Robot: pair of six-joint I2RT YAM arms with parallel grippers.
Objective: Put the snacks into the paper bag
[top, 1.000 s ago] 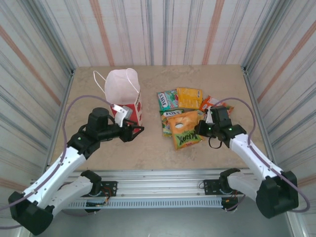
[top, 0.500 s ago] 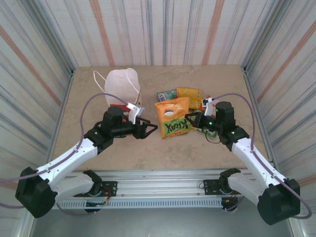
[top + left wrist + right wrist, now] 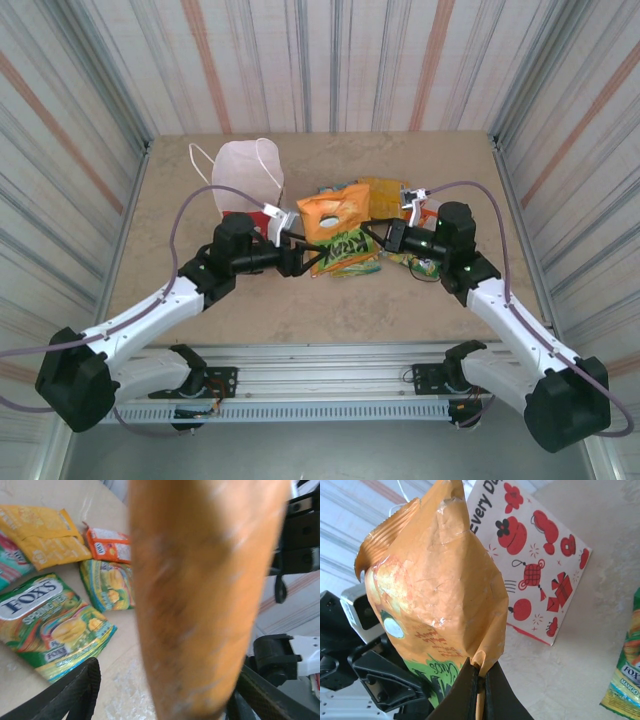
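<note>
The large orange KRAX pouch (image 3: 335,228) hangs above the table between the two arms. My right gripper (image 3: 373,232) is shut on the pouch's side seam (image 3: 481,672), and the pouch (image 3: 437,595) stands upright in the right wrist view. My left gripper (image 3: 306,257) is open, its fingers (image 3: 80,690) spread on either side of the blurred pouch (image 3: 200,595), not closed on it. The white paper bag (image 3: 247,178) with red prints (image 3: 535,565) stands behind the left gripper. The other snacks lie flat on the table: a green FOX'S packet (image 3: 47,617), a yellow one (image 3: 42,535) and a small orange one (image 3: 110,545).
A mango FOX'S packet (image 3: 626,677) lies by the right arm. Striped walls enclose the tan table (image 3: 330,300) on three sides. The packets' pile (image 3: 400,200) lies right of the bag, behind the raised pouch.
The right gripper has lifted the KRAX pouch off the pile and carried it left. The left arm has swung right, and its open fingers now flank the pouch.
</note>
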